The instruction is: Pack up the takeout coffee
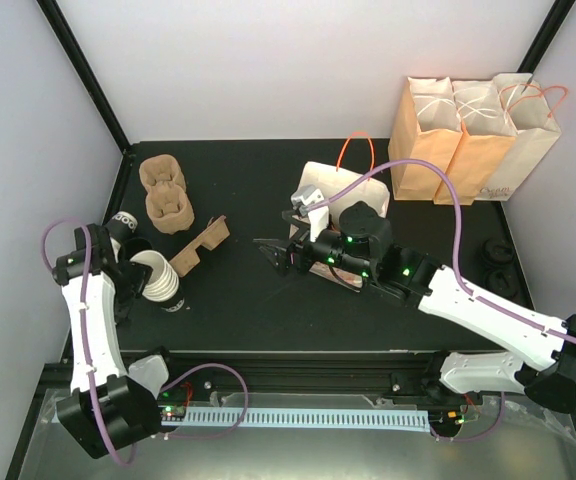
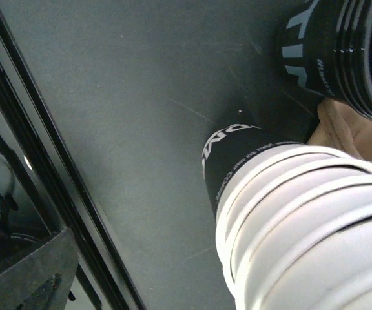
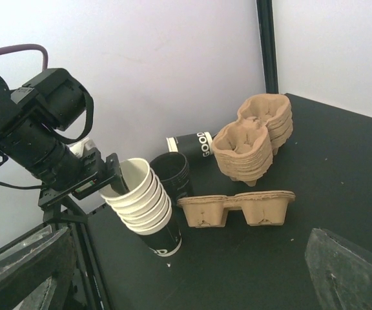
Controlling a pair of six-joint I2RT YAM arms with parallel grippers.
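- Takeout coffee (image 1: 121, 224): small black paper cup with white print, on its side at the far left of the matte black counter (image 1: 268, 310), just beside a stack of brown pulp carriers (image 1: 165, 195) with rounded pockets.
- Left hand (image 3: 113, 183): open, one finger inside the mouth of a tilted stack of white cups (image 3: 141, 200), ribbed by rolled rims, just near of the coffee.
- Right hand (image 1: 271, 252): arm stretched out low over the middle of the counter, pointing left, fingers spread wide, nothing between them.

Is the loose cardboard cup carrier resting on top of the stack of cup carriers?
No, the loose cup carrier lies on the black table in front of the stack of cup carriers, not on it.
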